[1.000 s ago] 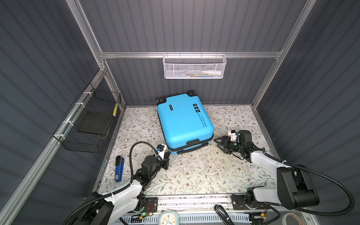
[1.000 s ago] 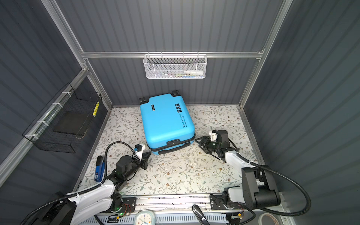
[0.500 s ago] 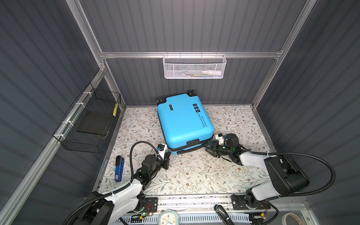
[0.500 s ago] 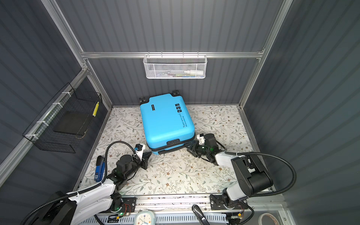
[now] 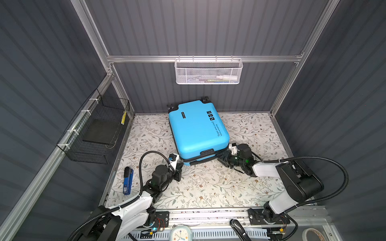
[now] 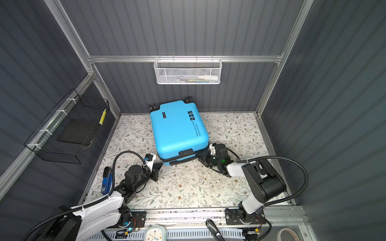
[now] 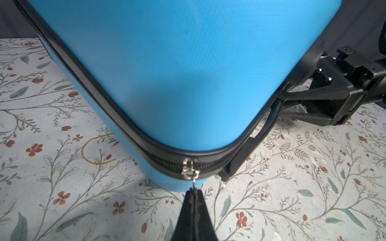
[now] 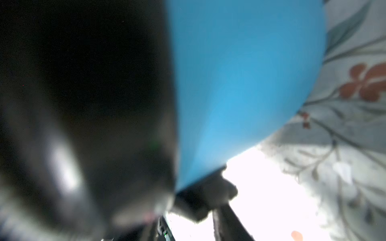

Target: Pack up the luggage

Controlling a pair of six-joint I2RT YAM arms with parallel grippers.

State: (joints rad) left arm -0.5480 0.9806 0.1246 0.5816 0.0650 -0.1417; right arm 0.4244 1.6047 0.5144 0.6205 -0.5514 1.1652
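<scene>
The luggage [image 5: 196, 129] [image 6: 177, 129] is a bright blue hard-shell suitcase lying flat and closed on the floral floor, wheels toward the back wall. My left gripper [image 5: 181, 164] [image 7: 194, 191] is at its front left corner, shut on the thin metal pull of the zipper slider [image 7: 189, 171]. My right gripper [image 5: 219, 159] [image 7: 281, 106] sits at the front right corner. Its fingers stand apart on either side of the black side handle [image 7: 269, 123]. The right wrist view is blurred, showing a dark shape, blue shell [image 8: 240, 83] and floral floor close up.
A white mesh basket [image 5: 208, 72] hangs on the back wall. A black wire basket [image 5: 98, 131] hangs on the left wall. A blue tool [image 5: 127, 180] lies at the floor's left edge. A small clock [image 5: 181, 233] sits by the front rail.
My right gripper has slid left from open floor to the suitcase's front right corner, and its jaws have narrowed. The left gripper and suitcase have not moved.
</scene>
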